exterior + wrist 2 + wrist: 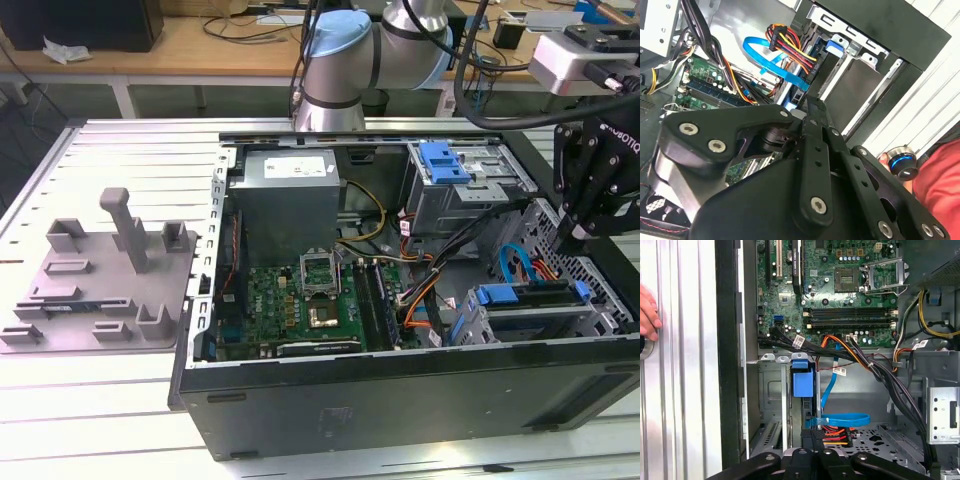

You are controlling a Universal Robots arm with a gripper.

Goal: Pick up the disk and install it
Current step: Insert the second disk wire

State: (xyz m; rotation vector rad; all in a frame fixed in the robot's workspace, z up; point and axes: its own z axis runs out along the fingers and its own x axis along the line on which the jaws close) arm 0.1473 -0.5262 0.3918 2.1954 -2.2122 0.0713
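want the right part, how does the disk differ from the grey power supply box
The power supply box is a big grey block; the disk is slim with blue rails. The box sits at the case's far side; the disk sits slotted in a metal cage at the exterior view's right. Both are inside the open case.

Silver arm (345, 60) with pale-blue joint caps; black, screw-studded gripper (578, 237).
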